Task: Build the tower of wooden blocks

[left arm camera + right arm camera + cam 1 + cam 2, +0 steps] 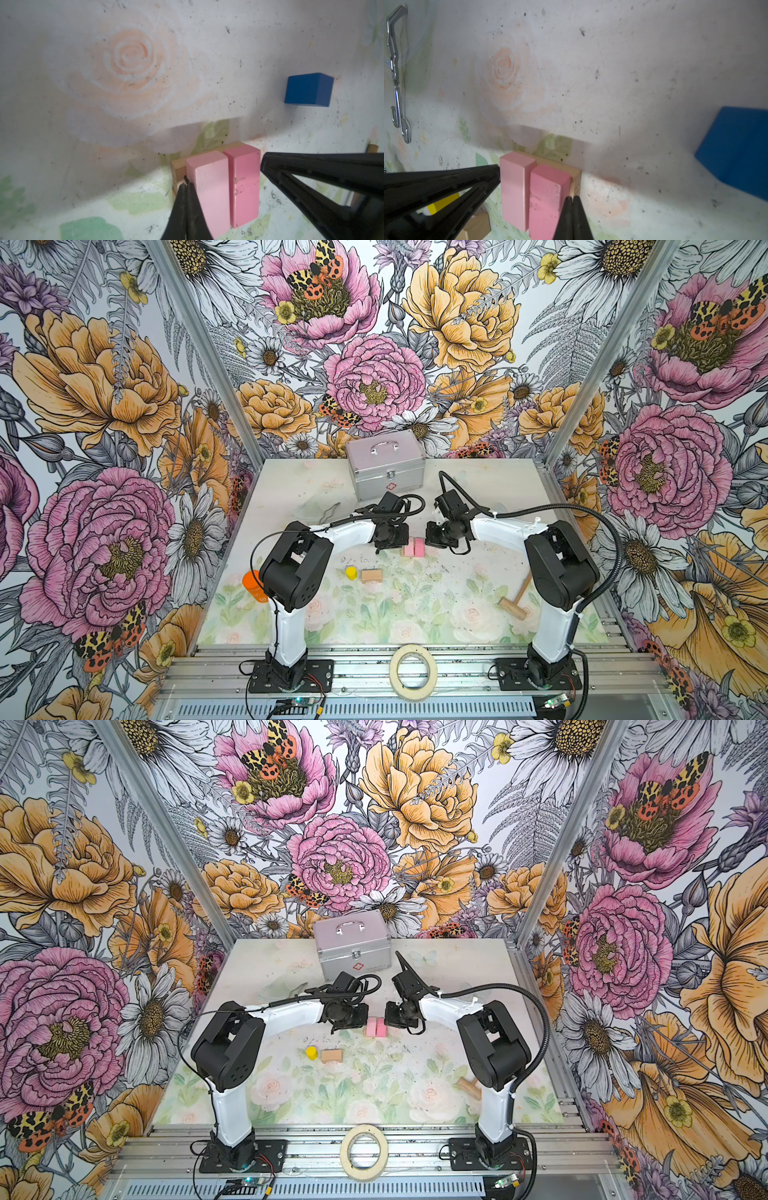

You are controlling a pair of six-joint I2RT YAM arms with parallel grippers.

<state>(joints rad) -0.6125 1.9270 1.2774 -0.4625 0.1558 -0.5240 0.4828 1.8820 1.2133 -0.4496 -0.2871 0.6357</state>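
Two pink bricks lie side by side on a tan wood brick [178,168] mid-table, the pale one [209,187] [408,548] left of the darker one [245,182] [419,548]. My left gripper [185,186] [390,541] is shut, holding nothing, its tip against the pale brick's outer side. The right gripper [572,199] [434,537] is likewise shut and empty, against the darker brick [546,199]. A blue block [309,89] [737,149] lies beyond the stack, hidden in both top views. A yellow cylinder [351,573] and another tan brick [371,576] sit nearer the front.
A silver case [384,464] stands at the back centre. Metal tongs [396,83] lie at the back left. A wooden mallet [515,599] rests at the right, an orange container [253,587] at the left edge, a tape roll [413,672] on the front rail.
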